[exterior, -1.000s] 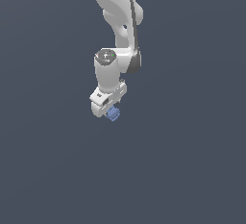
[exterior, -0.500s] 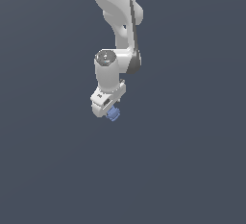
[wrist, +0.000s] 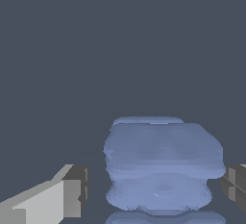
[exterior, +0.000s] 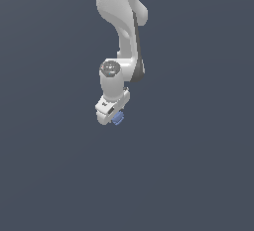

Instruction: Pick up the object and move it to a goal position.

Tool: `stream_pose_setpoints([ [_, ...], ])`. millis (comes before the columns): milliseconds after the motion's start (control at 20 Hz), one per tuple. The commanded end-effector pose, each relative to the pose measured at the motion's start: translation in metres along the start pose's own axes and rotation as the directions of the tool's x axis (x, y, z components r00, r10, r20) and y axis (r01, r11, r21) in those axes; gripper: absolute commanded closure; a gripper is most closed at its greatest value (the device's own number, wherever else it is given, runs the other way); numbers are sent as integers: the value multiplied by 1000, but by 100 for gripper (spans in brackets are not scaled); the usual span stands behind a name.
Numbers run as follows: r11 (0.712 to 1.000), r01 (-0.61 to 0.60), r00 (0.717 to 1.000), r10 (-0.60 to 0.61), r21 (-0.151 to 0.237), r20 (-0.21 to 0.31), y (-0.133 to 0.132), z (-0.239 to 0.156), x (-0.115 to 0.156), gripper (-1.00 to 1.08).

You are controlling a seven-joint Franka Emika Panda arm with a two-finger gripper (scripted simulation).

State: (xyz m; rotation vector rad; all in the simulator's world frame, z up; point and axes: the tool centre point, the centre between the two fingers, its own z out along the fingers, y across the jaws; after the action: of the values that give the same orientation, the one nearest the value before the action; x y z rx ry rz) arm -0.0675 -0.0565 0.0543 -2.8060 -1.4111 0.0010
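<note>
**Grasp margin in question: object sits between spread fingers**

The tool point(exterior: 114, 117) hangs at the end of the white arm point(exterior: 121, 36), with the small blue-periwinkle object point(exterior: 117, 118) just at its lower end, on the exterior view's right of the tool body. In the wrist view the object point(wrist: 162, 165) lies between the two fingers point(wrist: 72, 192), and a visible gap separates it from the finger on the left side only. Finding: the tool stands apart, not clamped on the object.

Risks, as judged:
- Whether the object rests on a surface cannot be told; no table edge shows.
- The object is lumpy; uneven faces could let it twist or squirt out once the fingers close.
- No goal marker is visible near the object, so the transport direction cannot be checked.
</note>
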Motion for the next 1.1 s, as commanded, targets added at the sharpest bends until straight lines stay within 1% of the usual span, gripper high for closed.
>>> stream_pose_setpoints([
  [0,1000,1,1000,-1,-1,0,0,8,0,-92],
  [200,1000,1,1000,-1,-1,0,1,13,0,-92],
  [250,1000,1,1000,-1,-1,0,1,13,0,108],
  [800,1000,0,1000,0,-3,-1,1,12,0,108],
  [1050,1000,0,1000,0,-3,-1,-6,10,11,108],
])
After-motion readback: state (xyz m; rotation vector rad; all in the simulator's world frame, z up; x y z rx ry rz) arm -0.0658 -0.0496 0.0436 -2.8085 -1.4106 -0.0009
